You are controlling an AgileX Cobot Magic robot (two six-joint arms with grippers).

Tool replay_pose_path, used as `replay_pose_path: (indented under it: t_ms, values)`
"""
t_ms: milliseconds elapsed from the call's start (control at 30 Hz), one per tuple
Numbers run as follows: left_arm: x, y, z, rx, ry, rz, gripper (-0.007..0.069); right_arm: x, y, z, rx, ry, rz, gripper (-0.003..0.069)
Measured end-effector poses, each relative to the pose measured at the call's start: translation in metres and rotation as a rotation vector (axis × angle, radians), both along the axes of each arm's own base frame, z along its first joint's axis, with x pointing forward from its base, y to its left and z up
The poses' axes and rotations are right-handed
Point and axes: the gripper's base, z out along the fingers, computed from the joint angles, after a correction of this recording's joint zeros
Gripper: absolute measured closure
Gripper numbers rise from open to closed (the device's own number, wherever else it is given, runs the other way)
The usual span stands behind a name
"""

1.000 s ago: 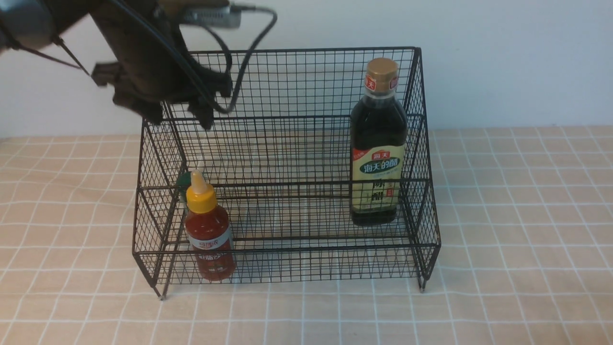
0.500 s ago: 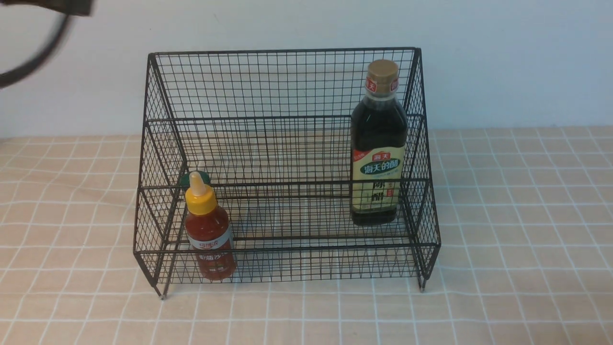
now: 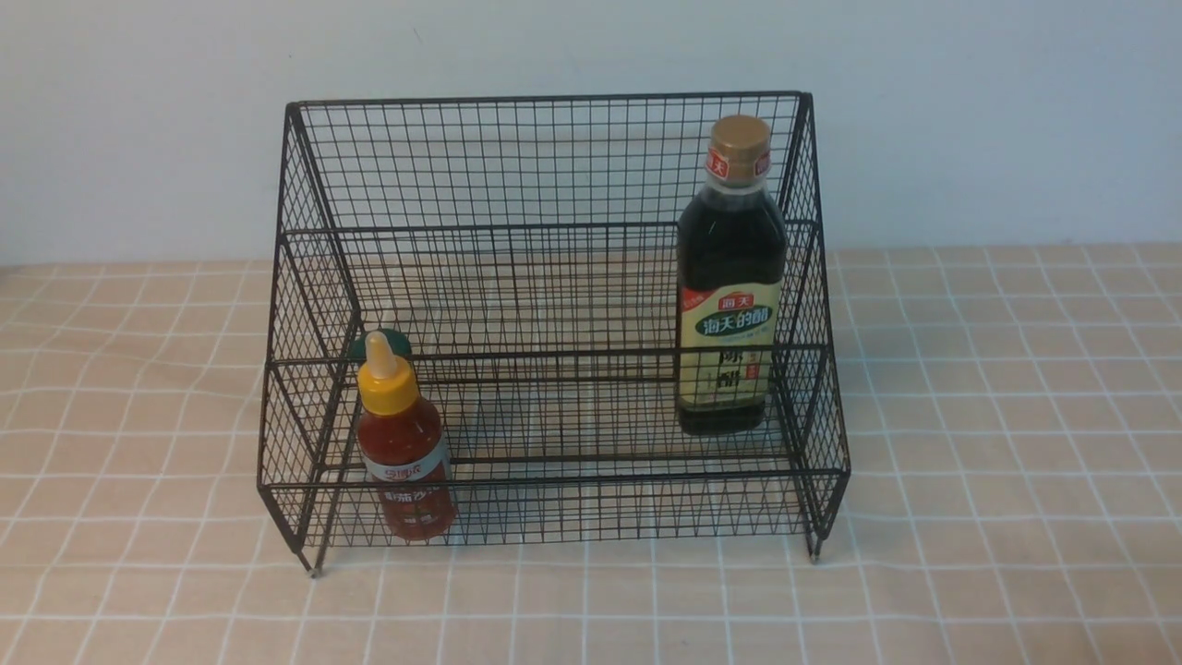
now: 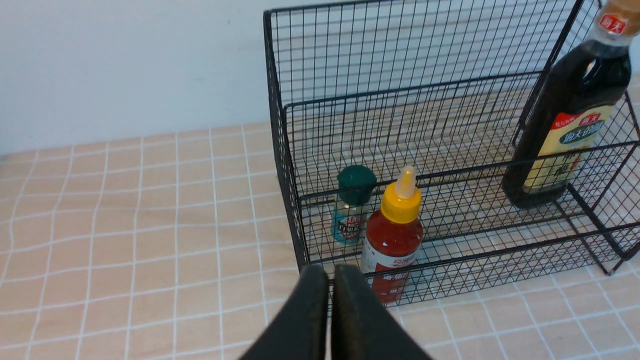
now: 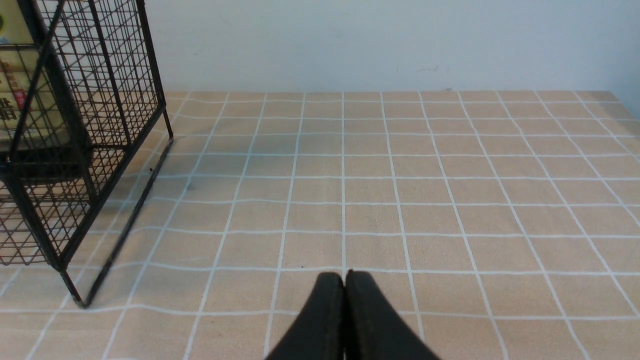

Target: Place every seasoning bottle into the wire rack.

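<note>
Both tools are closed on nothing. The left tool shows in its wrist view with its two dark fingers pressed together, held high above the table, well away from the wire rack. The right tool likewise has its fingers pressed flat against each other, over bare checked cloth well to the right of the rack, whose right end wall and foot stand at the edge of that view. Neither tool appears in the front view.

Three seasoning bottles stand upright inside the wire rack, none touched by a tool. The red sauce bottle, with its yellow nozzle cap, sits in the lower front tier at the left end, close to the front mesh. Just behind it, also at the left end, stands the green-lidded jar; from the front only a sliver of its green lid peeks out beside the yellow cap. Whether the jar touches the red bottle cannot be told. The tall dark bottle, gold-capped with a cream and green label, stands at the right end, close to the right side wall, on the raised rear tier, well apart from the other two.

The rack rests on short feet on the beige cloth with white grid lines, its tall back toward a plain pale wall.
</note>
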Motion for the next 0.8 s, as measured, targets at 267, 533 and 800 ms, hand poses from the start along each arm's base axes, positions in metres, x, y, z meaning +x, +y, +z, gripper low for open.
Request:
replay_pose_path:
  t_ms: [267,533,800]
  values:
    - [-0.053,0.016,-0.056,-0.044,-0.172,0.001,0.0631,0.000,0.000,0.000,0.000,0.000,0.000,0.0673]
    - [-0.050,0.015,-0.075,-0.033,-0.148,0.004,0.0631,0.000,0.000,0.000,0.000,0.000,0.000,0.0673]
    - [-0.031,0.010,-0.091,-0.021,-0.201,0.001,0.0631,0.000,0.000,0.000,0.000,0.000,0.000,0.0673]
